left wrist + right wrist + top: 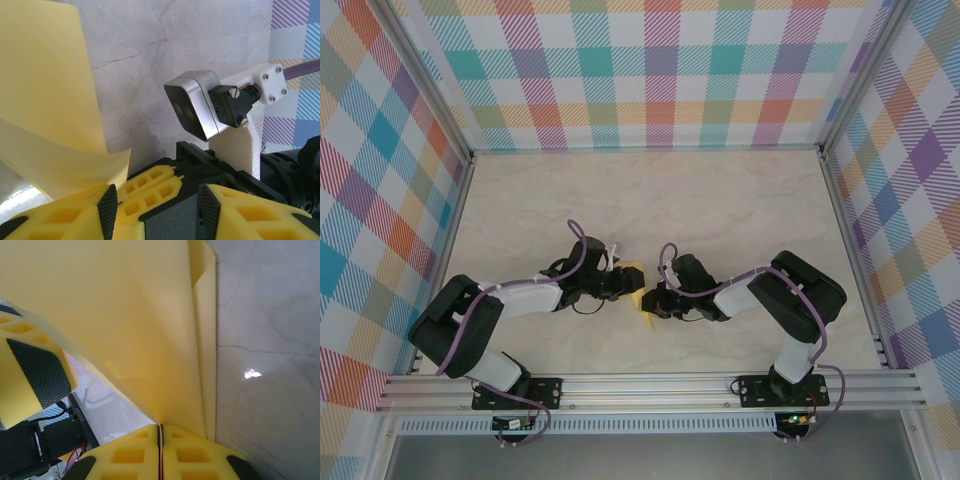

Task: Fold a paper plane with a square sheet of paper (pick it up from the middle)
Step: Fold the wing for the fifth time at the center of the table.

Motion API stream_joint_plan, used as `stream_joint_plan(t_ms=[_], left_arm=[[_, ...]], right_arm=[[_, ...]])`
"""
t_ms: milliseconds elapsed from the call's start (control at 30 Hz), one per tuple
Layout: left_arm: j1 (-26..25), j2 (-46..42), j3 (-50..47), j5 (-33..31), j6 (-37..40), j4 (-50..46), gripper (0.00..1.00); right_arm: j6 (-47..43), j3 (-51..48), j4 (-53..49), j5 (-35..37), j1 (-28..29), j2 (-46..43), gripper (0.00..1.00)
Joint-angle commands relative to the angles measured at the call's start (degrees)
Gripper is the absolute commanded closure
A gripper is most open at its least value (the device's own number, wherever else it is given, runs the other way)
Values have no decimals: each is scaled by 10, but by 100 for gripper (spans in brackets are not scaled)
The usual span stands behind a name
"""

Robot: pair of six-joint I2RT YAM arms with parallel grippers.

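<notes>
The right gripper (pixel 161 440) is being kept pressed together, and one pale-yellow sheet of paper (pixel 125 330) is being pinched between its fingers at a lower edge, layered folds being shown along the sheet's right side. The left gripper (pixel 158 204) is being held with its jaws spread; nothing is being clamped, though a curled edge of the sheet is being rested over its left finger (pixel 75 215), and the right gripper's yellow fingertips are being seen in the gap between its pads. From above, the two arms are being held bent at the elbow and reached inward, the left arm (pixel 510 300) from the left and the right arm (pixel 780 290) from the right, their grippers being brought nearly nose to nose just above the marbled table (pixel 720 200), with the sheet between them near the table's middle.
</notes>
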Motion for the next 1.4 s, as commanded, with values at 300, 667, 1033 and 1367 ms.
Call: stream_joint_plan(t_ms=[300, 667, 1033, 1367], left_arm=[[-5, 75, 37, -2, 27, 7, 50], [-4, 112, 39, -1, 45, -19, 51], [-4, 112, 42, 0, 47, -30, 52], [-5, 111, 46, -7, 43, -41, 52]], right_arm=[[7, -16, -27, 17, -4, 15, 91], [-4, -11, -74, 17, -4, -19, 84], [-27, -18, -127, 9, 0, -59, 88], [-39, -2, -210, 36, 26, -39, 88]])
